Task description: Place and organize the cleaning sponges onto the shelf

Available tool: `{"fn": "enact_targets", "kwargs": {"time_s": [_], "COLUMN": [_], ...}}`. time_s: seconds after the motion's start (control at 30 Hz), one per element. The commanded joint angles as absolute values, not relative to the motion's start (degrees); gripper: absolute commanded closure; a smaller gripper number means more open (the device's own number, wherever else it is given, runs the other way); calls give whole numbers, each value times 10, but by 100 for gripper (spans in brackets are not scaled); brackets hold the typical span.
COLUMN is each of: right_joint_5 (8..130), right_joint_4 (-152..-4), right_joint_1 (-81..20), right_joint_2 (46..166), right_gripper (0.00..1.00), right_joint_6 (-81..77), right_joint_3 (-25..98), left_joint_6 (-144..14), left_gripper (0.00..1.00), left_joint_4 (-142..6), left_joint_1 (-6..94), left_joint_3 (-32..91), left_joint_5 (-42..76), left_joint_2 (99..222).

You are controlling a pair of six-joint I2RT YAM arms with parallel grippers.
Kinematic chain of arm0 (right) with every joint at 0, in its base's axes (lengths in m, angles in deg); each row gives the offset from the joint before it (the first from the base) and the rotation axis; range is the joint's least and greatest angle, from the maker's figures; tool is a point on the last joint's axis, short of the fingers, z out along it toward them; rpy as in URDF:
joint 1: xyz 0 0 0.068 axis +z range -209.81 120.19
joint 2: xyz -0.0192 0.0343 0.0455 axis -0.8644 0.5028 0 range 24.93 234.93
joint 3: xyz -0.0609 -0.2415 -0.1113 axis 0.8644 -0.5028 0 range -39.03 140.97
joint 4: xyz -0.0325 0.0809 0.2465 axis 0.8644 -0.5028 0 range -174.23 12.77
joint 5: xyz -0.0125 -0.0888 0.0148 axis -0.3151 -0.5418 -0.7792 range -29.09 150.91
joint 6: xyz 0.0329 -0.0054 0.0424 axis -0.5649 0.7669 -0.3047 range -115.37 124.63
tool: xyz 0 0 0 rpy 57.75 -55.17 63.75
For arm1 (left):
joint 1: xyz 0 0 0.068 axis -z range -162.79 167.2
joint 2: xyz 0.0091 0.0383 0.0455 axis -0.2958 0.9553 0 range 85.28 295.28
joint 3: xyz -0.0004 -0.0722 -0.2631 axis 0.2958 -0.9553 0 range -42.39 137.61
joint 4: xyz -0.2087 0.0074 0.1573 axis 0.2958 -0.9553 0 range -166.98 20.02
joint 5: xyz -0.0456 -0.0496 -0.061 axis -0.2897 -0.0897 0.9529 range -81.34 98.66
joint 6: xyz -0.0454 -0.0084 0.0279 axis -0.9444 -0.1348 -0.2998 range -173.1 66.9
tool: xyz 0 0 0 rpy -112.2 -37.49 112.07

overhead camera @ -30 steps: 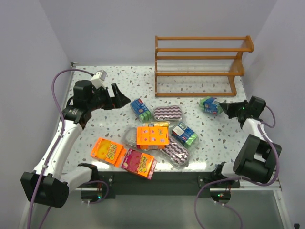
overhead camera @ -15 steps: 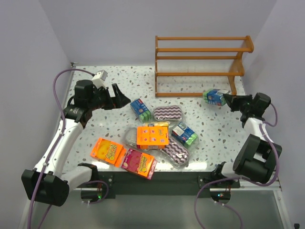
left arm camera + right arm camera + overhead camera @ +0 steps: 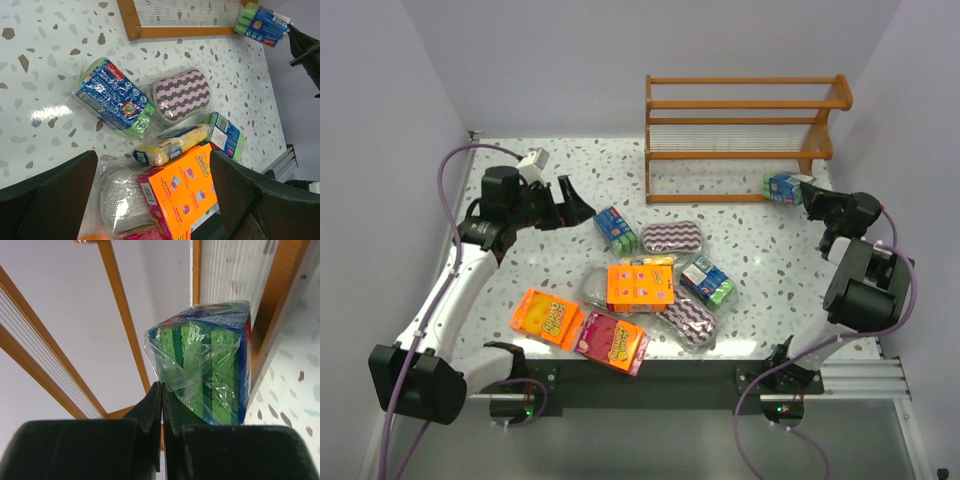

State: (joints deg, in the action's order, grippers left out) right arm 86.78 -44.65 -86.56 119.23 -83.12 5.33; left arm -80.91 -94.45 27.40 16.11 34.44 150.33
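Note:
My right gripper [image 3: 810, 196] is shut on the clear wrap of a blue-and-green sponge pack [image 3: 784, 187], held at the right end of the orange-brown shelf's [image 3: 740, 121] bottom tier; in the right wrist view the pack [image 3: 210, 365] hangs from the pinched jaws before the rails. My left gripper [image 3: 575, 203] is open and empty above the table's left. On the table lie a blue-and-green pack [image 3: 615, 229], two zigzag oval pads [image 3: 672, 237] [image 3: 688, 322], another blue-and-green pack [image 3: 708, 281] and a yellow block [image 3: 172, 145] beside an orange box [image 3: 640, 285].
An orange pack [image 3: 546, 315] and a pink pack [image 3: 612, 340] lie near the front edge. A silvery wrapped pad [image 3: 122, 200] sits under the orange box. The purple walls close in the table on left, back and right.
My right gripper has carried the blue-and-green pack up and back from the table's right side to the shelf's lower right end. The left arm has barely moved.

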Motion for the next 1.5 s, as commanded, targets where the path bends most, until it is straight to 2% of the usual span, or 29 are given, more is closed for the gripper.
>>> {"fn": "enact_targets", "kwargs": {"time_s": [0.0, 0.1, 0.3, 0.4, 0.53, 0.63, 1.07, 1.47], "right_joint_5": [832, 824, 814, 814, 769, 761, 664, 538], "right_joint_4": [-312, -270, -317, -371, -537, -578, -594, -733], "right_joint_1": [-869, -868, -869, -868, -866, -863, -792, -746], "right_joint_2": [1216, 1244, 1290, 1298, 1266, 1264, 1273, 1286], "right_gripper": [100, 100, 100, 100, 100, 100, 100, 100], "right_joint_6": [-859, -871, -834, -806, -746, -738, -851, -919], "right_joint_3": [63, 70, 101, 116, 131, 141, 162, 250], "left_joint_6": [-796, -795, -796, -798, -808, -816, -829, -823], "left_gripper": [0, 0, 0, 0, 0, 0, 0, 0], "left_joint_4": [-926, -928, -928, -924, -913, -901, -887, -892], "left_joint_1": [276, 276, 276, 276, 276, 276, 276, 277], "left_joint_3": [181, 183, 185, 186, 186, 186, 196, 190], "left_joint_5": [355, 355, 351, 354, 363, 373, 382, 370], "left_joint_2": [1508, 1512, 1517, 1524, 1537, 1548, 1561, 1561]}}
